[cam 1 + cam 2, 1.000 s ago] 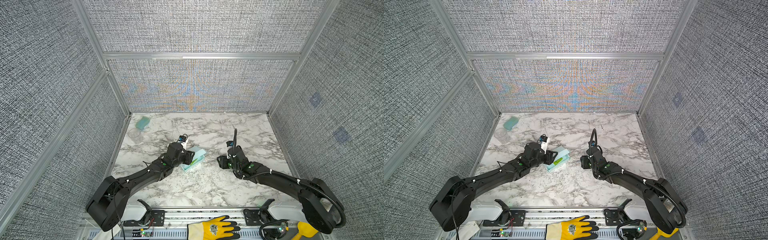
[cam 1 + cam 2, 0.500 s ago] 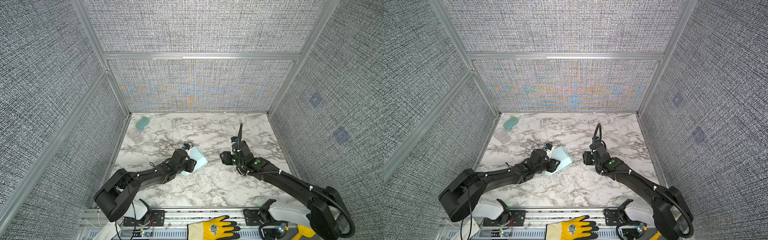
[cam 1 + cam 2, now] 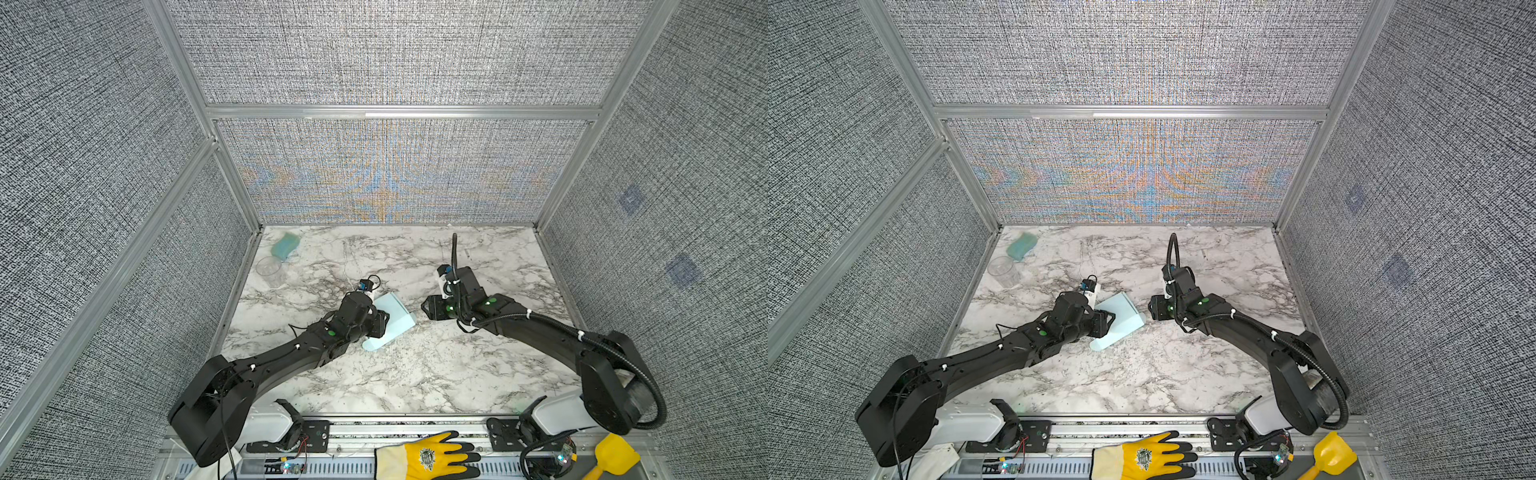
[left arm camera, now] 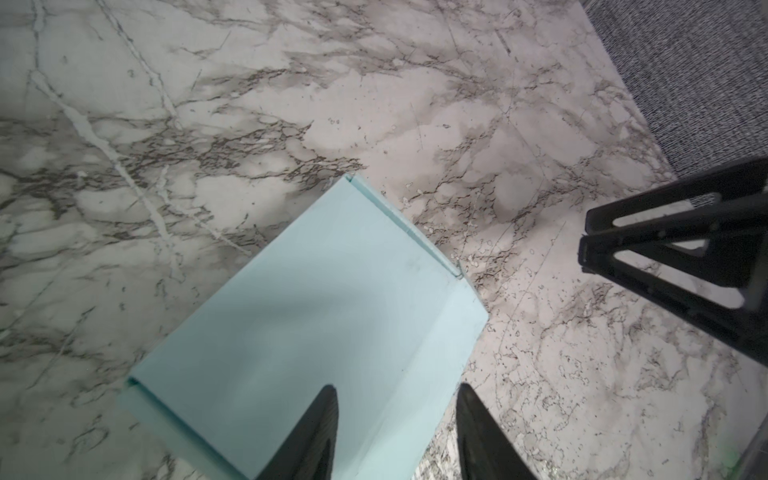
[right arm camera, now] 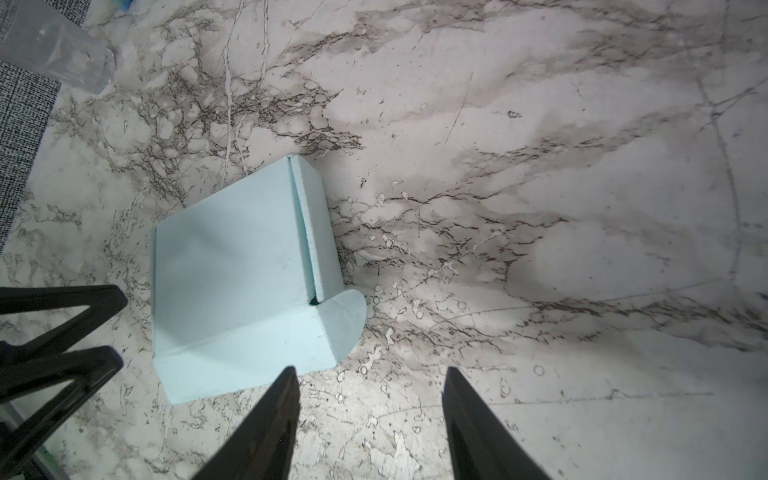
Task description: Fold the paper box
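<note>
Paper box [image 3: 397, 320] lies on the counter [image 3: 395, 382], a bit L of centre in both top views. It's partly folded, w/ a rounded tab [image 5: 345, 320] lying flat on the marble. L claw [image 4: 395, 388] is at the box's end nearest its arm, fingers apart: one tip over the top panel, the other just off the edge; can't tell if touching. R claw [image 5: 370, 370] is also spread, over bare counter just beside the box, holding nothing. Teal sponge [image 3: 284, 245] + clear cup [image 3: 269, 266] sit in the back L corner.

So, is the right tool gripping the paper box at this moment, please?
No, the right tool is open over the marble table, and the paper box lies just beside it, ungripped.
</note>
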